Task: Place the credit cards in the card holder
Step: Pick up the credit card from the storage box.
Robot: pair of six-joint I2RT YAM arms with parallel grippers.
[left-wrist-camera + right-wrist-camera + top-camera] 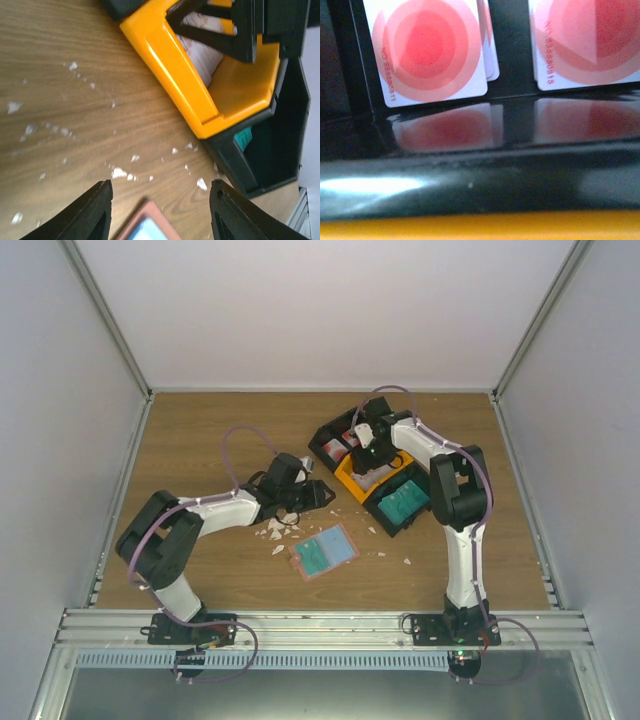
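The card holder (325, 552) lies open on the table, salmon-pink, with a teal card and a pale blue one in its two halves; one corner of it (146, 226) shows in the left wrist view. My left gripper (320, 495) (161, 184) hovers open just behind it, with nothing between its fingers. White credit cards with red circles (427, 50) (590, 40) lie in the rear black bin (330, 438). Teal credit cards (405, 502) fill the front black bin. My right gripper (365, 460) reaches down at the orange bin (352, 480). Its own fingers do not show in the right wrist view.
Three bins stand in a diagonal row at centre right: black, orange (170, 70), black (260, 165). White crumbs (278, 532) (120, 173) lie scattered between the left gripper and the card holder. A glossy black bin wall (480, 180) and an orange rim (480, 227) fill the lower half of the right wrist view.
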